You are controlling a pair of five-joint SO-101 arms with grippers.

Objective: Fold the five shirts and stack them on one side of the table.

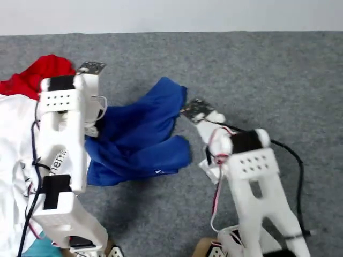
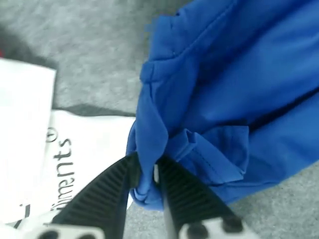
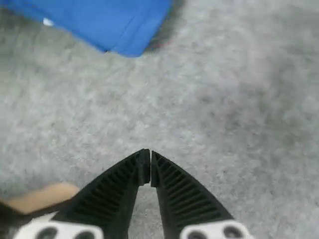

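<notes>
Pinching blue shirt (image 2: 224, 89), seemingly: left pincer (image 2: 147, 163).

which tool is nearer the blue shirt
Left. The left tool is shut on a fold of the blue shirt; the right tool is shut over the table, apart from it.

The right end effector (image 3: 146, 167), fingertips together, hovers over grey carpet (image 3: 239, 99) near a blue shirt (image 3: 104, 22).

The blue shirt (image 1: 142, 136) and red shirt (image 1: 37, 75) are plain. The white shirt (image 1: 13, 139) has dark letters. The table (image 1: 268, 80) is speckled grey. A cloth corner (image 1: 37, 250) looks teal, maybe.
</notes>
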